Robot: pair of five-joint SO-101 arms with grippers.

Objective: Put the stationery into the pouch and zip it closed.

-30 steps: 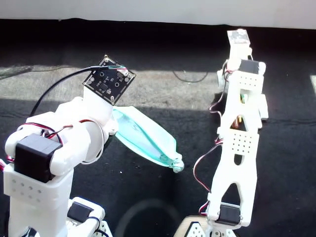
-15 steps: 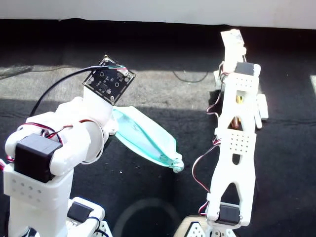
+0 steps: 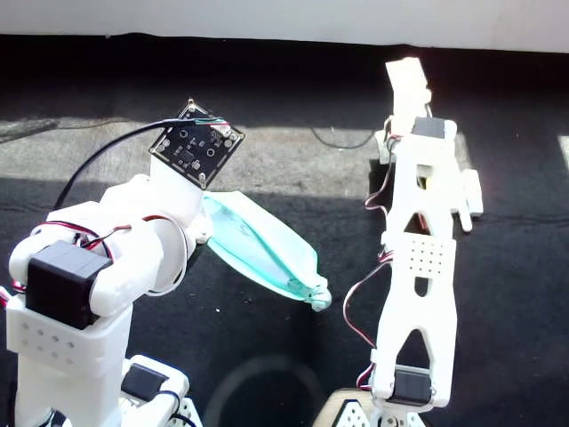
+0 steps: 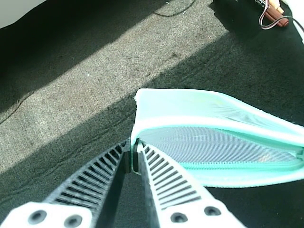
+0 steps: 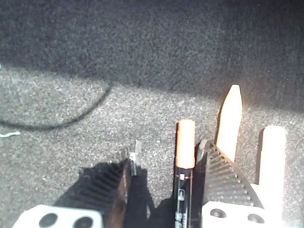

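In the left wrist view the teal mesh pouch (image 4: 213,142) hangs above the table with my left gripper (image 4: 134,159) shut on its corner edge. From above, the pouch (image 3: 260,245) slants out from the left arm. My right gripper (image 5: 166,164) is open low over the grey mat, its fingers either side of a black marker with an orange cap (image 5: 185,142), which lies close to one finger (image 5: 221,175). A cream pointed item (image 5: 231,118) and a white stick (image 5: 273,156) lie just beyond that finger. The right arm (image 3: 418,222) stretches toward the far side.
A thin dark cable (image 3: 342,138) loops on the sunlit strip of mat near the right arm's wrist, the cable (image 5: 57,118) also lying ahead of my right gripper. A white object (image 3: 471,191) lies beside the right arm. The table cover is black.
The right arm's wrist has swung leftward over the far mat. The left arm and the pouch have stayed put.
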